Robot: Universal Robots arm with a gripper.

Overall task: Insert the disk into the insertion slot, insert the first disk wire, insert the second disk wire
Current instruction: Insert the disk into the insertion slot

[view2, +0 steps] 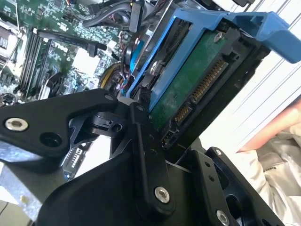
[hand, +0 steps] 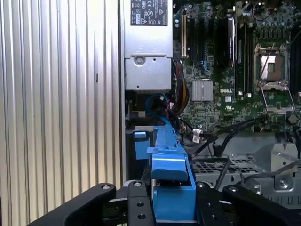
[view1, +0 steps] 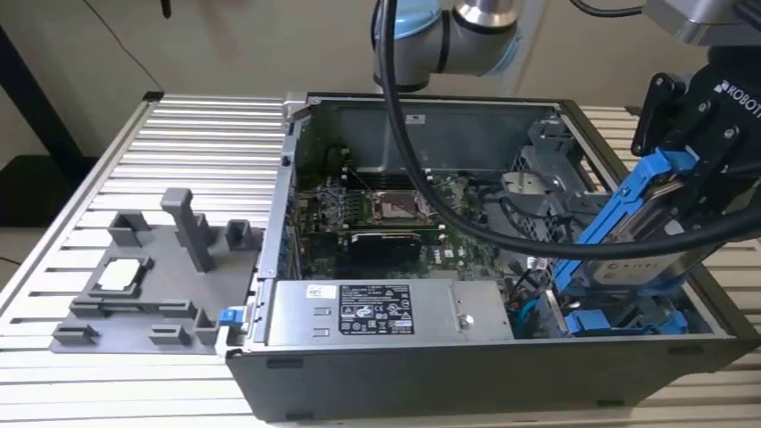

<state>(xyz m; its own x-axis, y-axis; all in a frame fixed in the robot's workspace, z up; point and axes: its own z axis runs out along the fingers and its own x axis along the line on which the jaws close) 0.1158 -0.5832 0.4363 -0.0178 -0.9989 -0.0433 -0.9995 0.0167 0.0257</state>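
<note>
We have the gripper (view1: 680,192) clamped on the disk (view1: 621,218), black fingers (hand: 136,207) pressing either side of its bright blue plastic carrier, as the first wrist view makes plain. The disk hangs steeply tilted at the exterior view's right end of the open computer case (view1: 476,379). Its upper end is up at the gripper and its lower end dips toward the insertion slot (view1: 630,308) in the near corner. We cannot tell whether it touches anything there. Room is tight: the case's right wall sits just beside the carrier, and the boxy grey metal power supply (view1: 369,312) bounds the bay on the exterior view's left. A bundle of wires (view1: 529,285) crowds the gap between. A thick black cable (view1: 476,223) sags across the case in front of the disk. In the second wrist view we see the disk's green circuit underside (view2: 193,84) with a row of gold connector pins. Outside the case, the ribbed aluminium table (view1: 178,143) lies open on the exterior view's left, carrying a grey moulded fixture (view1: 155,276).
</note>
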